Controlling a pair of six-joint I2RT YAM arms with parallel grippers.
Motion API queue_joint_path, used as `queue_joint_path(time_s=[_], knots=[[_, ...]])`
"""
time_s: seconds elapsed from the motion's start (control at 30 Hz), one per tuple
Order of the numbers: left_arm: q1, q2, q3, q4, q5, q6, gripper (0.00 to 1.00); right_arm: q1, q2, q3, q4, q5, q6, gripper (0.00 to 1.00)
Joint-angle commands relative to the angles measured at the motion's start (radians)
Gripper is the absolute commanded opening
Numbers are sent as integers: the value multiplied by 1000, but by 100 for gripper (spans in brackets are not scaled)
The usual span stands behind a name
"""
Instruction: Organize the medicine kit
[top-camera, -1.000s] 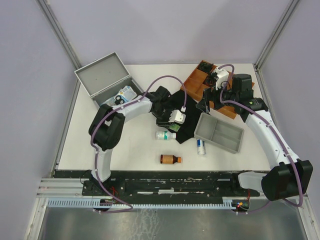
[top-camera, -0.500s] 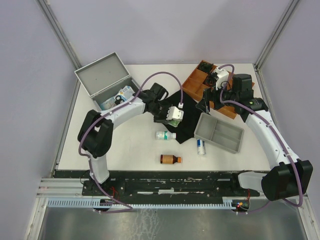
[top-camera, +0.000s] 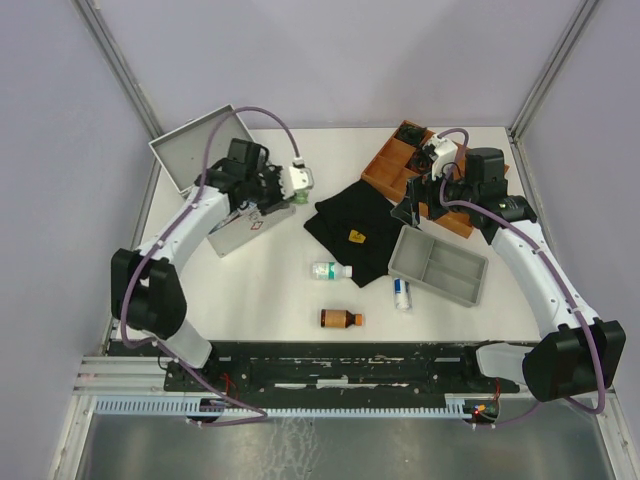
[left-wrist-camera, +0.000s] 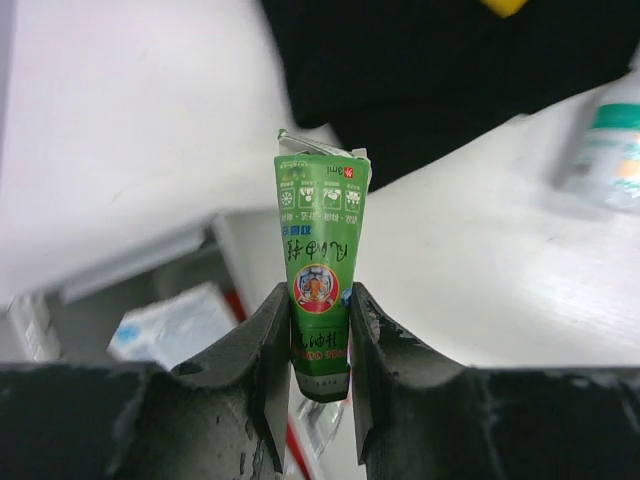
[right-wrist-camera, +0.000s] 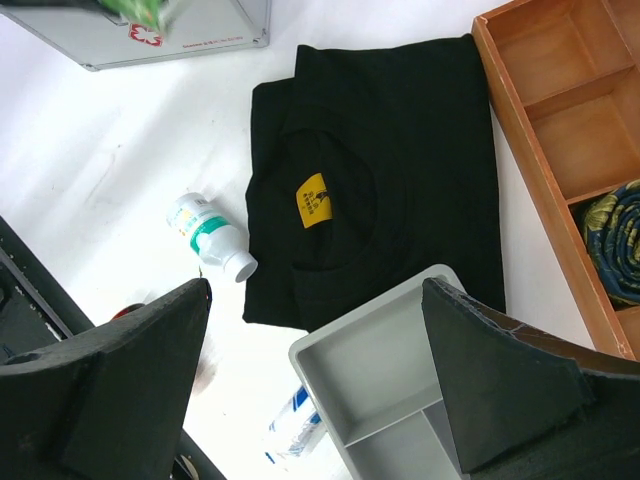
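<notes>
Green tube (left-wrist-camera: 321, 255) clamped in the left gripper (left-wrist-camera: 318, 300) by the kit (top-camera: 243, 230).
Nearest the arm bases lay an amber bottle (top-camera: 340, 319), then a white bottle (top-camera: 331, 270) and a grey tray (top-camera: 437, 265). A black cloth (top-camera: 350, 225) lay beyond them. The right gripper (right-wrist-camera: 315, 300) hung near the tray's far corner, jaws wide and empty. At the table's far left the kit stood open, the tube above its right end.

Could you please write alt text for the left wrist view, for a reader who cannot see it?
A green tube stands crimped end up, clamped between the left gripper's dark jaws. Behind are the table, black cloth, a blurred bottle and the kit lower left.
</notes>
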Motion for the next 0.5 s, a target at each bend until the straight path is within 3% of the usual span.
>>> queue_joint_path(time_s=[0.0,0.2,0.47], knots=[[126,-79,-14,76,-22,-135,33,-3,-20,14,16,-29,8,95],[289,-61,-15,97,-91,-173,33,-3,-16,12,18,-48,18,95],[427,41,-16,89,-161,-137,33,-3,-23,11,19,-51,20,95]])
